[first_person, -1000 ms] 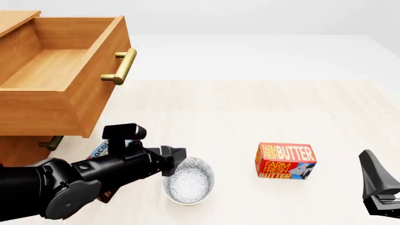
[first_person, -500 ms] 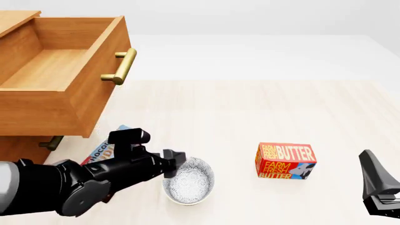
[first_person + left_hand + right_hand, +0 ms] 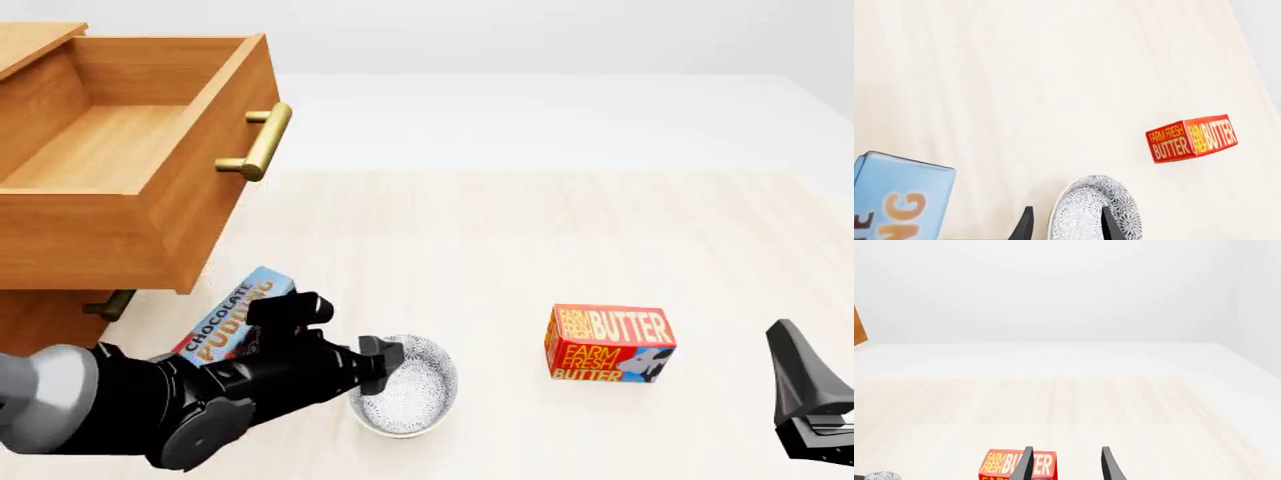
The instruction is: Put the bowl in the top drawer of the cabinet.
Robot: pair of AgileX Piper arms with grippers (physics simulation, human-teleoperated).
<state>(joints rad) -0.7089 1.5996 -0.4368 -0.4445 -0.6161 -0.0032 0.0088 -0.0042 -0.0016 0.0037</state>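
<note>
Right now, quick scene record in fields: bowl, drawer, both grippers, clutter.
bowl: bowl upright on the table, near edge, not lifted
top drawer: top drawer pulled open, inside bare
left gripper: left gripper open, fingers straddling the bowl's rim
right gripper: right gripper open, holding nothing, parked at the near right
clutter: butter box right of the bowl; pudding box left of it, beside the cabinet

My left gripper sat at the far-left rim of the bowl, its fingers straddling that rim. The pudding box lay behind my arm, under the top drawer, which stood pulled out of the cabinet. The butter box stood well to the right, near my idle right gripper.
</note>
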